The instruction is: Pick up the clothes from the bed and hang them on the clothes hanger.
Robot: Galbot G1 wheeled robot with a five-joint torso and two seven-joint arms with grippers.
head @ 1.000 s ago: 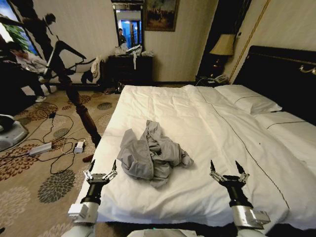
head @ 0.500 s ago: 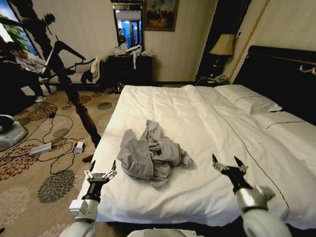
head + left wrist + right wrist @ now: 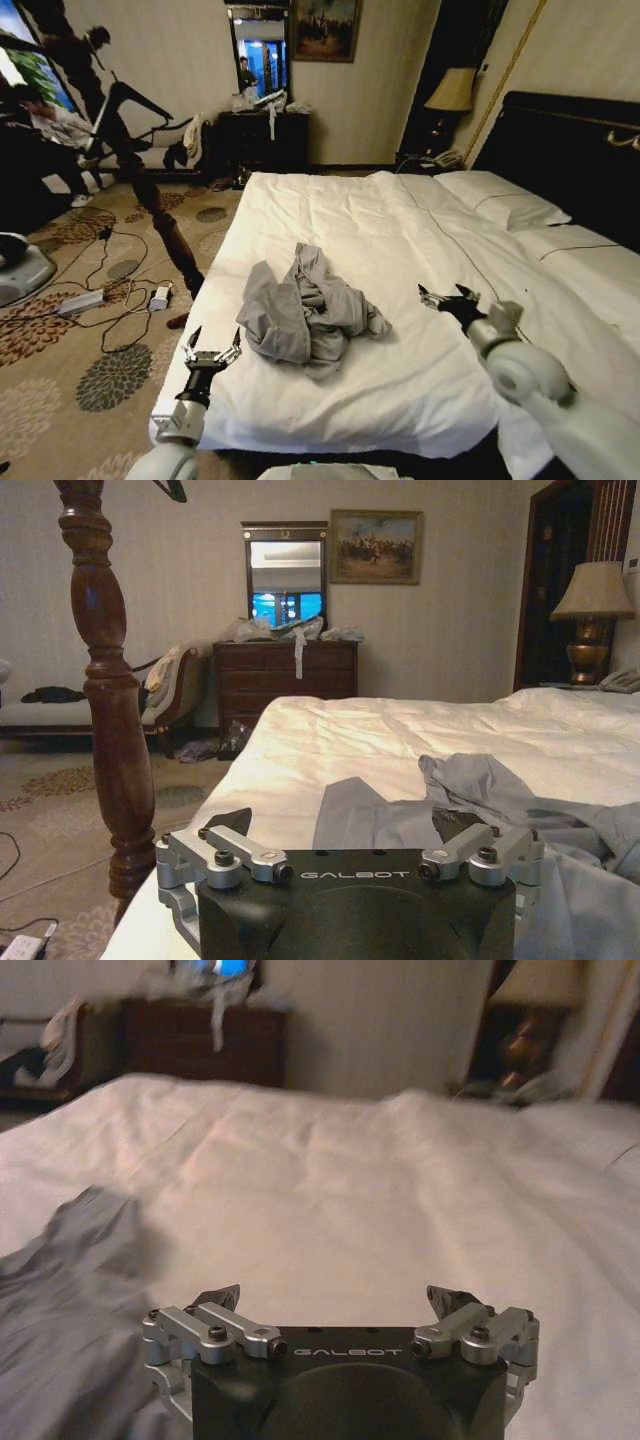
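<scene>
The clothes (image 3: 310, 315) lie in a crumpled light grey heap on the near left part of the bed (image 3: 400, 240), on its white duvet. My left gripper (image 3: 214, 342) is open at the bed's near left edge, just short of the heap; its wrist view looks past the open fingers (image 3: 230, 825) at the clothes (image 3: 480, 790). Over the duvet to the right of the heap, my right gripper (image 3: 443, 293) is open and holds nothing. In its wrist view the clothes (image 3: 60, 1290) lie off to one side of the right gripper (image 3: 335, 1297). The clothes hanger hangs by the wooden post at the upper left.
A turned dark wooden post (image 3: 165, 235) stands on the carpet by the bed's left side, with cables and a power strip (image 3: 80, 300) around it. White pillows (image 3: 505, 205) and a dark headboard (image 3: 570, 150) are at the right. A dresser (image 3: 265, 135) stands against the far wall.
My right arm has reached forward and leftward over the duvet, closer to the grey heap. The left gripper has edged slightly lower. The clothes have not moved.
</scene>
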